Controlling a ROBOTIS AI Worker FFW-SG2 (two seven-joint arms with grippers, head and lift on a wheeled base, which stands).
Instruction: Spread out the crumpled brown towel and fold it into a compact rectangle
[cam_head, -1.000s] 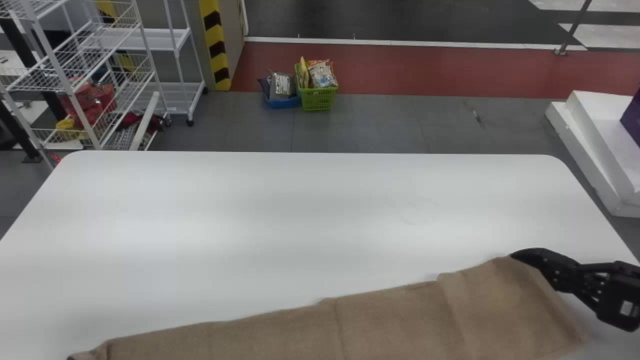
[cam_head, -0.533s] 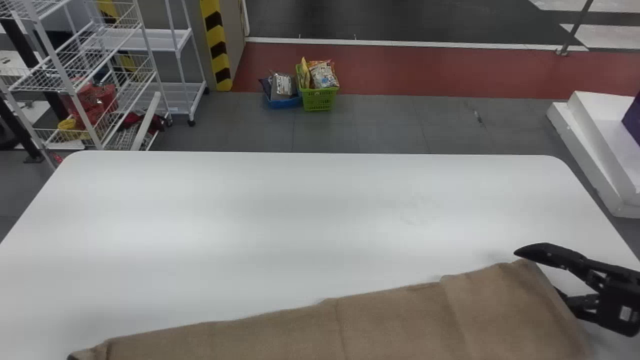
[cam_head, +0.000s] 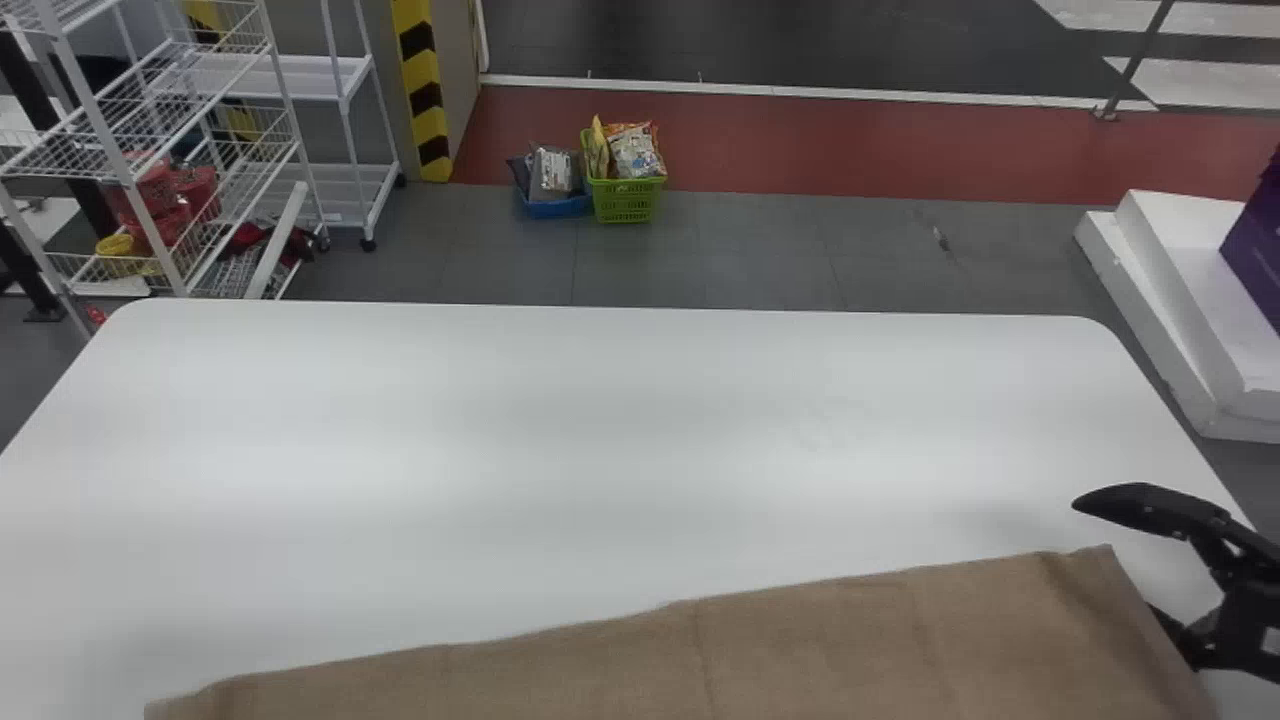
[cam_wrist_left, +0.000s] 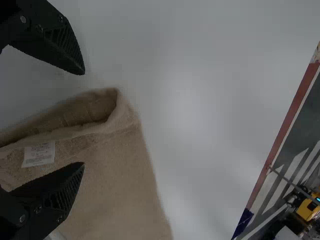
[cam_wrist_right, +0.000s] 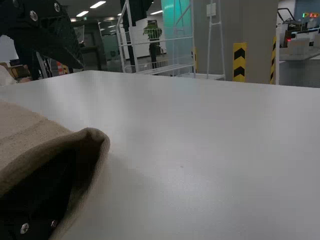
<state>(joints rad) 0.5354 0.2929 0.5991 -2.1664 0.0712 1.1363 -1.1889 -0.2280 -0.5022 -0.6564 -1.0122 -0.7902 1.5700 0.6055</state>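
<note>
Standing well apart, the fingers (cam_wrist_left: 62, 192) of the left gripper (cam_wrist_left: 84, 118) are shown in the left wrist view with nothing clamped; the rolled edge of the brown towel (cam_head: 700, 650), its white label (cam_wrist_left: 39, 154) exposed, is seen between them. In the head view, a white rack (cam_head: 118, 150) is placed at the upper left, a green basket (cam_head: 625, 200) at upper centre. From lower left to lower right, the towel is laid across the counter (cam_head: 600, 420). At the lower right, the right gripper (cam_head: 1115, 555) is spread wide: one finger is held above the counter beyond the towel's corner, while the other is partly covered by its edge, unclamped.
</note>
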